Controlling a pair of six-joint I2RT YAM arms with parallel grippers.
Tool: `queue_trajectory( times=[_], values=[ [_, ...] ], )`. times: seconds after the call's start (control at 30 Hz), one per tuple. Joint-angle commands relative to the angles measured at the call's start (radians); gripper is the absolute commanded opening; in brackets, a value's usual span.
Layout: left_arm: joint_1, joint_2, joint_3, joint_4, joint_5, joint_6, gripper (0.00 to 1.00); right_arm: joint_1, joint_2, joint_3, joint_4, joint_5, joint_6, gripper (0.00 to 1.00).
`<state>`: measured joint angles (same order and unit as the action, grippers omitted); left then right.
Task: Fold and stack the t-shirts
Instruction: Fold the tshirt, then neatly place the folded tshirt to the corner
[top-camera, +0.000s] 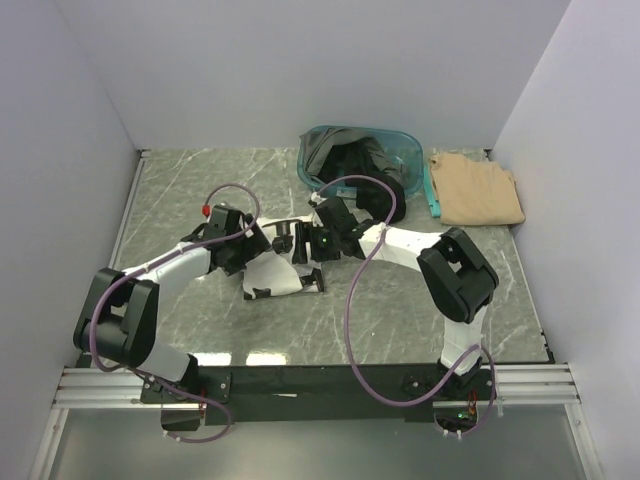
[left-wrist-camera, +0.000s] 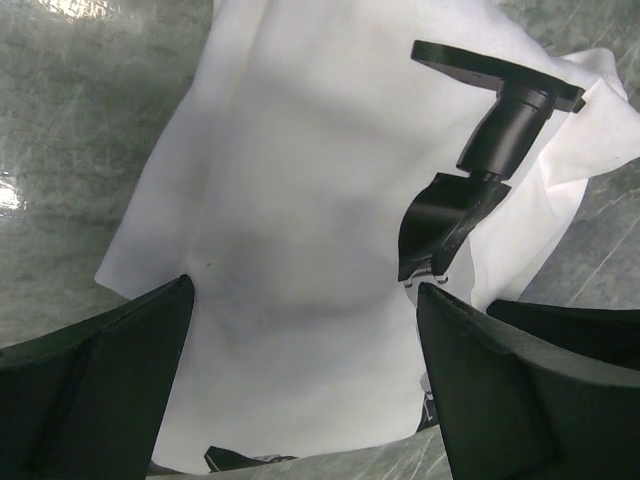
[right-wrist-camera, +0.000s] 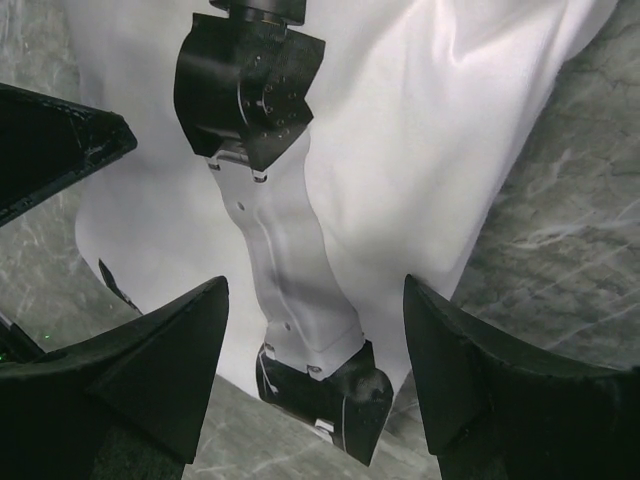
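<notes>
White t-shirt (left-wrist-camera: 300, 150) lies rumpled at centre of table (top-camera: 180, 190), beneath both tools. Left tool (left-wrist-camera: 305, 290): fingers spread wide, nothing between. Right tool (right-wrist-camera: 315, 283): spread, gripping nothing. Tan t-shirt (top-camera: 478, 188) folded, upper right. Dark t-shirts (top-camera: 350, 160) heaped in teal basket (top-camera: 410, 150), top centre.

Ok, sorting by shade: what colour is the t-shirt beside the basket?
It's a tan t-shirt; clearest in top external view.

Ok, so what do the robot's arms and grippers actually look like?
The left arm and right arm have white links between bulky black joints, each with a looping purple cable. The left gripper and right gripper each have two black wedge-shaped fingers.
</notes>
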<state>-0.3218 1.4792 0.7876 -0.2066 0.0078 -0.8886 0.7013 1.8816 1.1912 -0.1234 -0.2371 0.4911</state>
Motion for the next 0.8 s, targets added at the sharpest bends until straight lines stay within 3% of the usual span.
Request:
queue_trajectory(
  times=[0.0, 0.2, 0.3, 0.5, 0.77],
  values=[
    [0.006, -0.04, 0.032, 0.019, 0.021, 0.036, 0.99, -0.005, -0.079, 0.041, -0.013, 0.027, -0.034, 0.77],
    [0.006, -0.207, 0.039, -0.039, -0.005, 0.042, 1.0, -0.005, -0.145, 0.025, -0.067, 0.229, -0.031, 0.78],
    [0.006, -0.298, 0.038, -0.094, -0.098, 0.043, 0.99, -0.005, -0.135, 0.034, -0.111, 0.324, -0.019, 0.78],
    [0.006, -0.424, 0.021, -0.123, -0.106, 0.043, 0.99, -0.006, -0.04, 0.105, -0.15, 0.383, -0.005, 0.78],
    [0.006, -0.425, 0.015, -0.129, -0.115, 0.037, 0.99, 0.006, 0.077, 0.205, -0.156, 0.355, -0.009, 0.77]
  ],
)
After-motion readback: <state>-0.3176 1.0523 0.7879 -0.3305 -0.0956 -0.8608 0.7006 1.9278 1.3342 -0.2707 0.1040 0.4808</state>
